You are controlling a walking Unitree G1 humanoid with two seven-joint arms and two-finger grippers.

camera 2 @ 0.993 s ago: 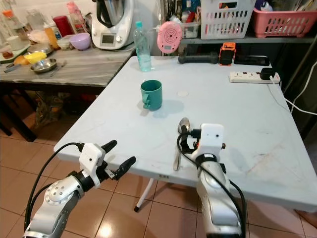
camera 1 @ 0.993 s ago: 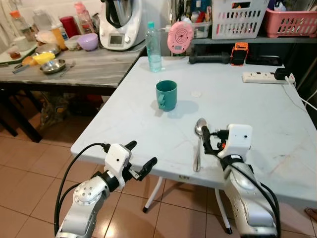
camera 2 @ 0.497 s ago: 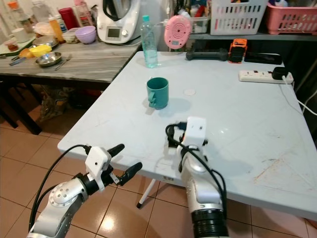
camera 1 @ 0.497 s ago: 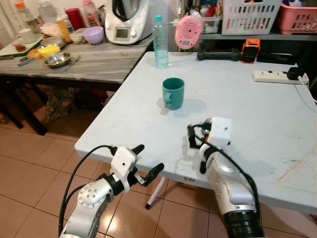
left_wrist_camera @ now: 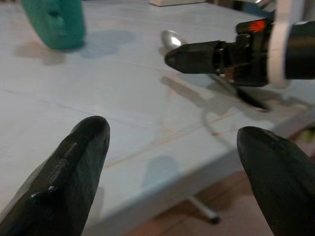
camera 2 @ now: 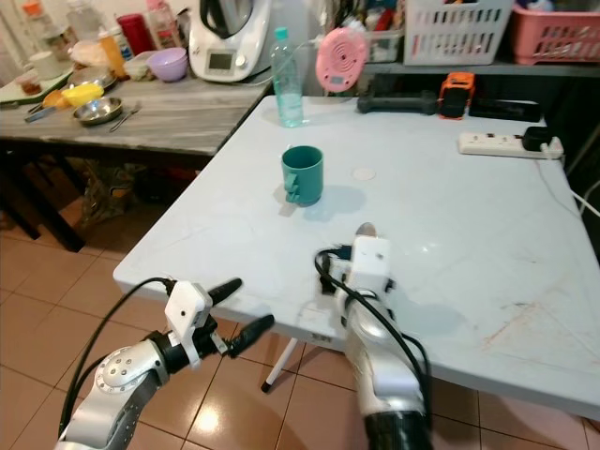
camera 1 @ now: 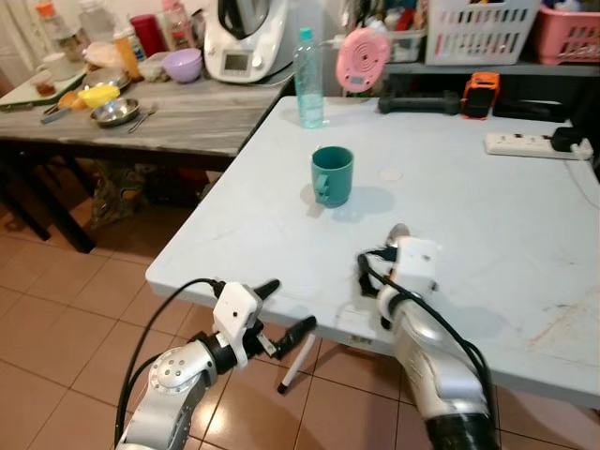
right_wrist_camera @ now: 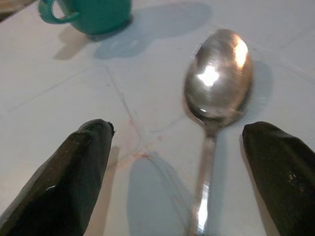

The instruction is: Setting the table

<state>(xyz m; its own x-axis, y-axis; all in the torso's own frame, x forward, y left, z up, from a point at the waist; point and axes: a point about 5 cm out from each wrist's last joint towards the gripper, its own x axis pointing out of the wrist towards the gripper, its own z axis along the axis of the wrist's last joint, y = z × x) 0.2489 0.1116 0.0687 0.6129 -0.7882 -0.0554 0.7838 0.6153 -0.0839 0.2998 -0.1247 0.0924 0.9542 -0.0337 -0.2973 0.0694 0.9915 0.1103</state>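
Observation:
A metal spoon (right_wrist_camera: 216,83) lies flat on the white table (camera 1: 497,216), near its front edge. Its bowl (camera 1: 399,231) points toward the table's far side, to the right of a teal mug (camera 1: 332,175) that stands upright further back. My right gripper (right_wrist_camera: 177,129) is open and low over the table, and the spoon's handle runs between its two fingers without being gripped. From the head the right wrist (camera 1: 412,264) covers the handle. My left gripper (camera 1: 284,309) is open and hangs just off the table's front edge, level with it, empty and pointing at the spoon (left_wrist_camera: 171,38).
A water bottle (camera 1: 307,66), a pink round device (camera 1: 366,58), black and orange items (camera 1: 478,94) and a power strip (camera 1: 530,143) line the table's far side. A grey-topped table (camera 1: 159,117) with bowls and an appliance stands to the left. Tiled floor (camera 1: 56,309) lies below.
The camera has shifted. My right gripper moved from beside the spoon to over its handle. The left gripper has stayed open off the table edge.

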